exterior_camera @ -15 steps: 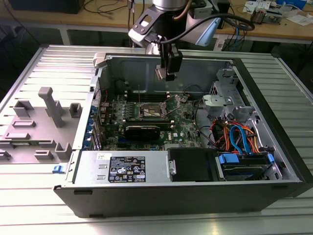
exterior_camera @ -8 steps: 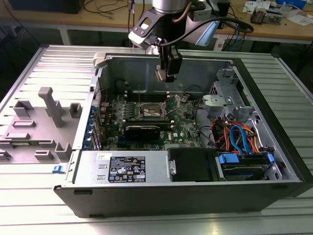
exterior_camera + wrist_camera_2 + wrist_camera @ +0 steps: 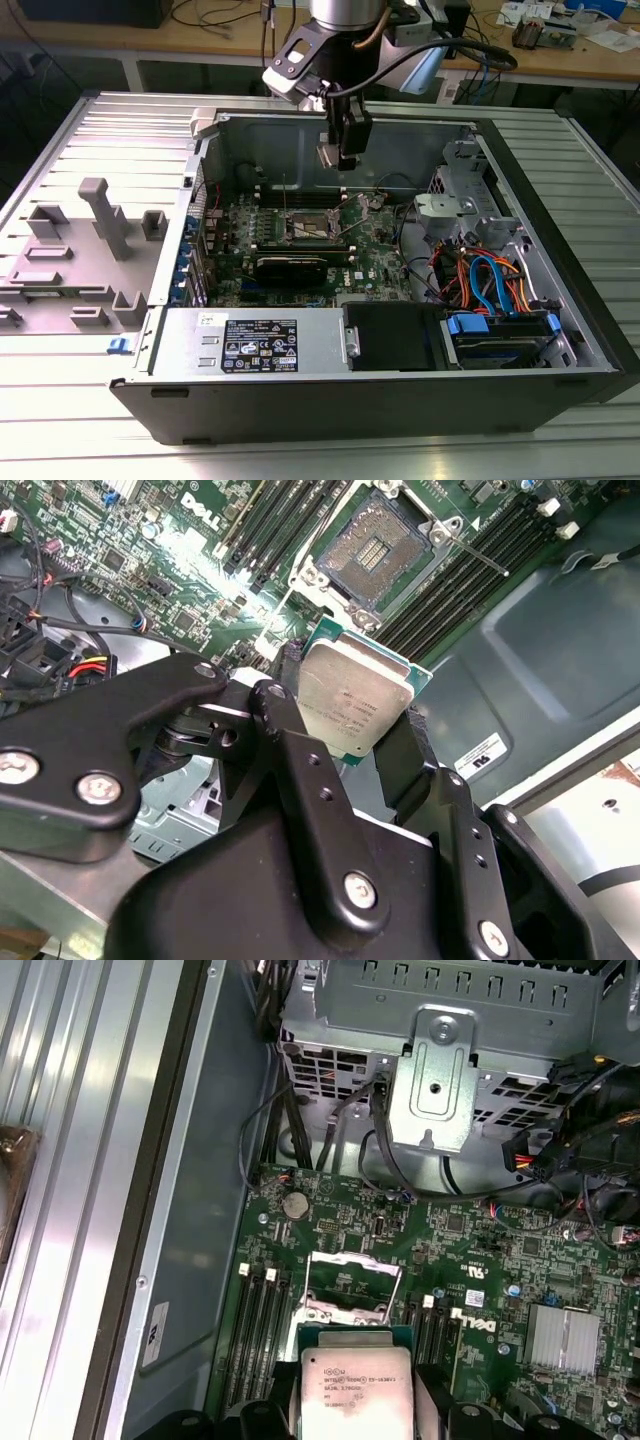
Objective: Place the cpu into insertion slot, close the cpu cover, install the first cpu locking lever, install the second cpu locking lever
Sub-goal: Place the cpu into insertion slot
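cpu [image 3: 355, 705] in jaws above insertion slot [image 3: 375, 550]

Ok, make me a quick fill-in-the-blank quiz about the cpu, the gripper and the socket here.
1. The gripper is ____ on the cpu.
2. The insertion slot is ____, with no chip in it.
3. The motherboard around the slot is ____ in colour.
Missing words: shut, empty, green.

Arm [image 3: 345, 15] hangs from above in exterior view, wrist pointing straight down. Gripper [image 3: 341, 155] approx. vertical. Black fingers [image 3: 405, 755] clamp opp. edges of the cpu [image 3: 352, 695], metal top facing both wrist cams.
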You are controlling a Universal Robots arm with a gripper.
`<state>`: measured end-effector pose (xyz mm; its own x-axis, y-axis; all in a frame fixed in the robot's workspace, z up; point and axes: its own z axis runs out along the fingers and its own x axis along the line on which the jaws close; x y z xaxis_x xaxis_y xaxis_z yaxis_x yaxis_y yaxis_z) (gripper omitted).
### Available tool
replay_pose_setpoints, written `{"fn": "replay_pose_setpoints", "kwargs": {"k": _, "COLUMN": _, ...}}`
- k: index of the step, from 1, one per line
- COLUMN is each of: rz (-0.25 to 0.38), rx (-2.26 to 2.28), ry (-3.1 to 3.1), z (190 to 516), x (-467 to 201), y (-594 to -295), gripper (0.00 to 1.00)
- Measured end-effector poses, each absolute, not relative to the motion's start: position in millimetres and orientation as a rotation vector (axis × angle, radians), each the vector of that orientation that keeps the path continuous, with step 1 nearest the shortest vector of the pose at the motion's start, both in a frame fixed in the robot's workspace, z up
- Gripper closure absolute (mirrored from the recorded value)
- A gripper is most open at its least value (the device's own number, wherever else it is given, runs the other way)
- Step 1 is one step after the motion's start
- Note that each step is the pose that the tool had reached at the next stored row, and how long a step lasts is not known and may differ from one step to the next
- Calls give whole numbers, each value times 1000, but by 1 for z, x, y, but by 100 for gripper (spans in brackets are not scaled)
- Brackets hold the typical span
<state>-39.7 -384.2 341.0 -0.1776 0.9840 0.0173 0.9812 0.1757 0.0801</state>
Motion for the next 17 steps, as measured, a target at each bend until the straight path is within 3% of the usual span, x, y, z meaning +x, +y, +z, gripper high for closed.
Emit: {"fn": "replay_pose_setpoints", "kwargs": {"k": 17, "rz": 109, "rx": 2019, "ry": 2351, "z": 341, "x": -40, "y": -384, "gripper": 46}}
